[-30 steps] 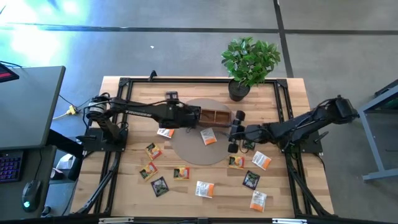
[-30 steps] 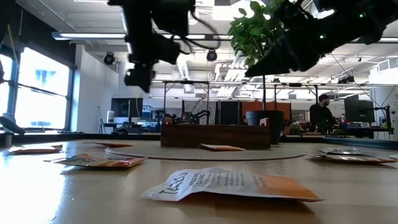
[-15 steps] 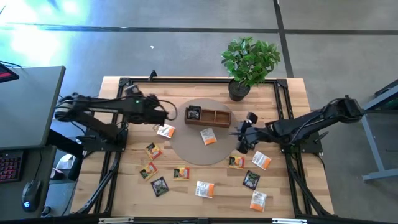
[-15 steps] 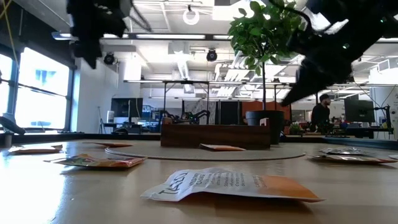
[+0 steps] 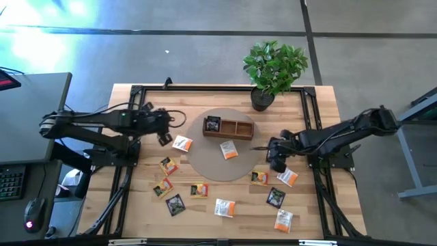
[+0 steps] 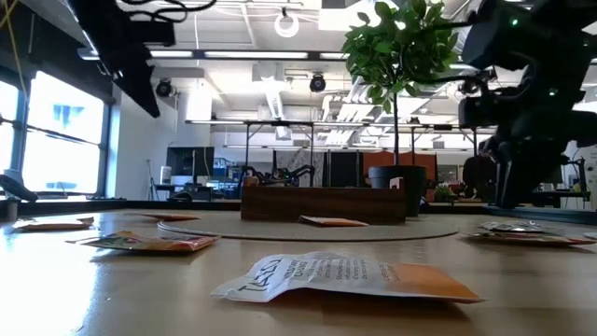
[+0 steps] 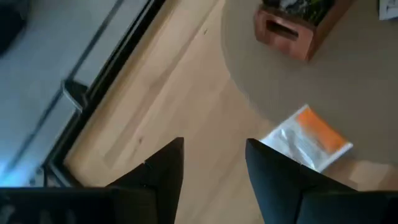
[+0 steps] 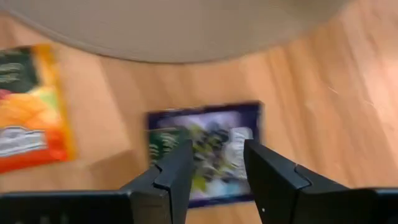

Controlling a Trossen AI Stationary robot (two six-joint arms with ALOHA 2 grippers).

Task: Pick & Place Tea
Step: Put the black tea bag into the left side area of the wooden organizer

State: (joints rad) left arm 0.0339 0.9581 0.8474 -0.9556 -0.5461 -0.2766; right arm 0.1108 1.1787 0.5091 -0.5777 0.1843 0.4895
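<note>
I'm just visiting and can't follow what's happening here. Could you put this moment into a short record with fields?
Setting: wooden table with a round mat and a potted plant
Tray: wooden tray on the mat, one dark sachet in its left compartment
Loose tea: sachets scattered on the table, one white-and-orange sachet on the mat
Left gripper: open, empty, beside the mat
Right gripper: open, just above a dark sachet on the table

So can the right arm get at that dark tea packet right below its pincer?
Probably yes. The right pincer is open, directly over the dark tea packet, which lies flat on bare wood with nothing covering it; the orange packet sits clear beside it.
</note>
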